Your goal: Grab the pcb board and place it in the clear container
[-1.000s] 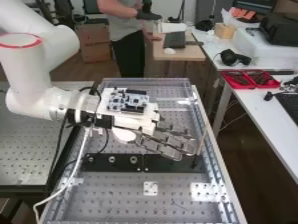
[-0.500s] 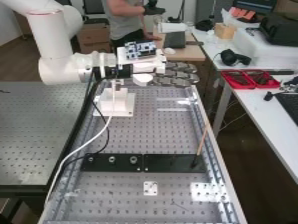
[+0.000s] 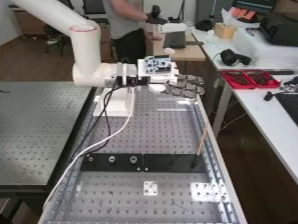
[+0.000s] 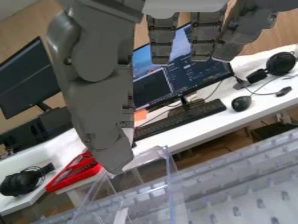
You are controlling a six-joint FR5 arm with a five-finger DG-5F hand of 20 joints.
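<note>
Over the bench's far end, the hand (image 3: 185, 86) holds its fingers straight toward the right, with nothing seen between them. A blue-and-white circuit board (image 3: 158, 64) rides on top of the white housing behind the fingers, not in their grasp. From the wrist, the hand (image 4: 103, 85) shows its thumb and fingers extended and apart. Clear plastic walls (image 4: 169, 182), possibly those of the clear container, stand beyond the thumb tip; whether anything lies within them cannot be told.
A white block (image 3: 118, 104) stands under the forearm. On the perforated bench (image 3: 126, 192) lie a black bar (image 3: 113, 161) and an upright thin brown stick (image 3: 201, 142). Red trays (image 3: 249, 79) sit on the side table. Cables hang from the wrist.
The arm has risen from mid-bench toward the far end, then shifted slightly right, carrying the mounted board along. The white block came into sight beneath it. The fingers remain straight.
</note>
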